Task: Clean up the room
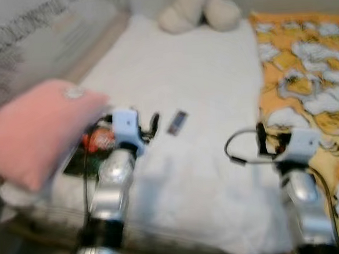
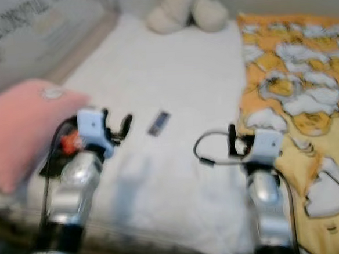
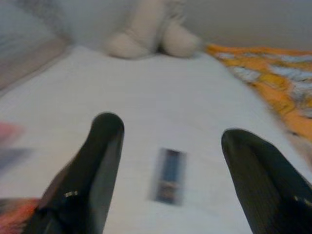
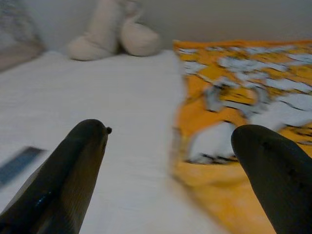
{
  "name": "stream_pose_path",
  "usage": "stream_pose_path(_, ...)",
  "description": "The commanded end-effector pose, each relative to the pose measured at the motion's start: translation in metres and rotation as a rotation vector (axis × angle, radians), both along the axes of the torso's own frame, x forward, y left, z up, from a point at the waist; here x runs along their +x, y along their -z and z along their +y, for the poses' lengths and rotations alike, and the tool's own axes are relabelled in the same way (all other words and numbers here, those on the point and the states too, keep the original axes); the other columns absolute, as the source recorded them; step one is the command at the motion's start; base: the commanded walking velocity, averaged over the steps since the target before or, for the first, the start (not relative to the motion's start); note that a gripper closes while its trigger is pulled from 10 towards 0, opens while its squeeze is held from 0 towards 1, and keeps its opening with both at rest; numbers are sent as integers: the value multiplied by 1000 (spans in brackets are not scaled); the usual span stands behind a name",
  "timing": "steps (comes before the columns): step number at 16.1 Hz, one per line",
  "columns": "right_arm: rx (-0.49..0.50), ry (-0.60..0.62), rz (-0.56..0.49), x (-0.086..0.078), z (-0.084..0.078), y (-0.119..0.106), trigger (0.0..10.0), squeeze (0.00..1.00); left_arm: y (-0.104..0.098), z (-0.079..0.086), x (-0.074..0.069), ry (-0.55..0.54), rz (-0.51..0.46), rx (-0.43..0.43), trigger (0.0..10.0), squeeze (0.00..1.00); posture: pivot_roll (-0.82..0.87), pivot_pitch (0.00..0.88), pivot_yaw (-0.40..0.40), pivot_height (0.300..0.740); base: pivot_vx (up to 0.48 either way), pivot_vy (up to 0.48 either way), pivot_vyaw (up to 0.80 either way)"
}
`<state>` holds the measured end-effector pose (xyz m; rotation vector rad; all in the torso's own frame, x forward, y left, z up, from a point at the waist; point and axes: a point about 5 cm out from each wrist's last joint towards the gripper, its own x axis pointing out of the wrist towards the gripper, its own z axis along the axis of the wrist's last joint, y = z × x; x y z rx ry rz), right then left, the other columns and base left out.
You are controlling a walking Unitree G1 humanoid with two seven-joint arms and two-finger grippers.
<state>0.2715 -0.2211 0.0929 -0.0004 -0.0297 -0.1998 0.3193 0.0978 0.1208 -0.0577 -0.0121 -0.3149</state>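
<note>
Just beyond the spread-open left tool (image 3: 168, 146) lies a small dark remote (image 3: 169, 174) on the white bed (image 1: 202, 101)

Matt white cloth bed sheet (image 1: 202, 101), plush cream stuffed toy (image 1: 199, 8), soft pink pillow (image 1: 33, 128), glossy silver arms.

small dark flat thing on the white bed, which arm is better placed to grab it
Left, probably. The left gripper is open with the small dark flat thing lying between and just beyond its fingers. The right gripper points toward the edge of the orange blanket, farther away.
</note>
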Motion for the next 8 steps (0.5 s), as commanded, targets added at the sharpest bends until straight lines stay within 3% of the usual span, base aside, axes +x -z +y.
stream_pose_path(1,25,-6,13,-2,3,5,10000,0,0,5,0,-4,-7,24,10000,0,-95,0,28,727,0,289,0)
stream_pose_path(6,22,5,17,-8,0,8,10000,0,2,-2,0,51,-4,26,10000,0,-129,0,44,683,0,0,0)
stream_pose_path(8,24,15,18,-11,-2,8,10000,0,3,-6,-1,74,0,12,10000,0,-140,0,49,670,0,480,0)
